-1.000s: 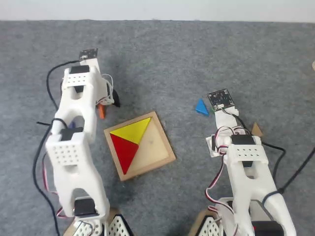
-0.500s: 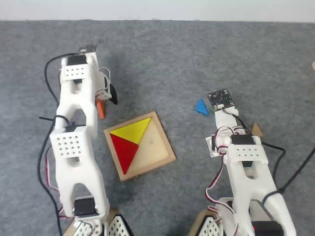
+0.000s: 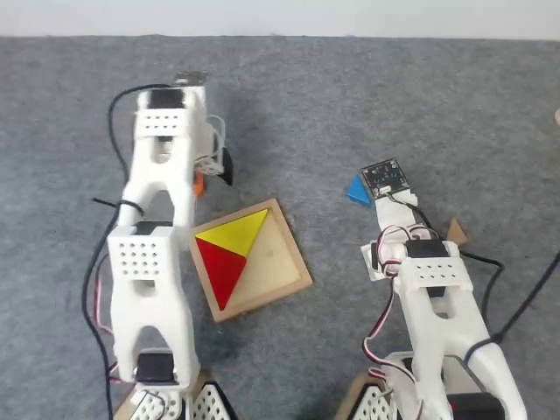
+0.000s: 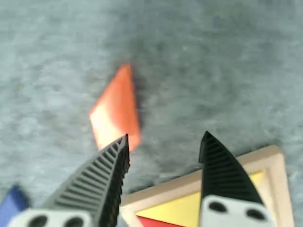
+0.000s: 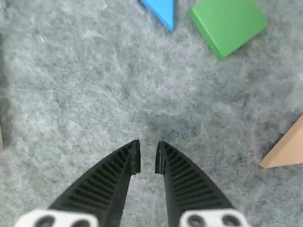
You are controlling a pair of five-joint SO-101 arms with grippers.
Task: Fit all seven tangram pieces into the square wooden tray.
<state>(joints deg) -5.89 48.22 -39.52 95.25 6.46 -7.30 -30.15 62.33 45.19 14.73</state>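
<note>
High view: the left arm stretches out over the grey surface (image 3: 79,131), and its hand (image 3: 215,166) hangs above the orange piece (image 3: 199,182), which lies flat just beyond the far corner of the tray (image 3: 299,265). In the left wrist view, this hand (image 4: 165,137) is spread wide and holds nothing. The orange piece (image 4: 116,113) lies ahead of one finger (image 4: 111,165), off to its side rather than between the two, so the hand seems to need a shift across before it could close on it.

The tray (image 4: 189,182) sits tilted between the arms. A yellow triangle (image 3: 236,234) and a red triangle (image 3: 220,267) lie side by side in its left half, probably placed first as the largest pieces. The rest of the floor is bare wood, so the task looks well short of done.

Further right, the blue piece (image 3: 354,190) lies loose beside the right arm's wrist. In the right wrist view, the right hand (image 5: 147,144) has its fingers almost pressed together with only a thin slit between them. It grips nothing and hangs over bare surface. Blue (image 5: 161,9) and a green piece (image 5: 227,21) lie ahead of it, with a tan piece (image 5: 286,149) off to one side.
</note>
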